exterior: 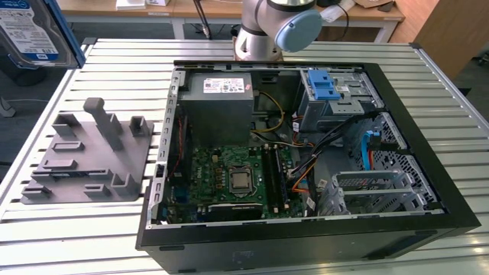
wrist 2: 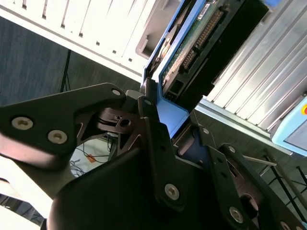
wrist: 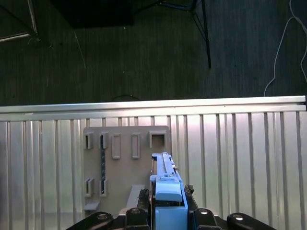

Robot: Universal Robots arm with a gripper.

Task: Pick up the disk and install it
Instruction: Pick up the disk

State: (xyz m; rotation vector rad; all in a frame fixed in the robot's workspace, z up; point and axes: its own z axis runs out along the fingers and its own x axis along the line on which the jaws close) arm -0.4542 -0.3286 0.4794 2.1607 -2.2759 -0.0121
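Gripper point(wrist 2: 170, 114) clamps disk point(wrist 2: 201, 40) edgewise (long axis pointing outward)

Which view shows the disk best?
Second wrist view: the disk shows its circuit-board face and connectors. Exterior view catches its label, cut off at the edge; first wrist view sees it edge-on.
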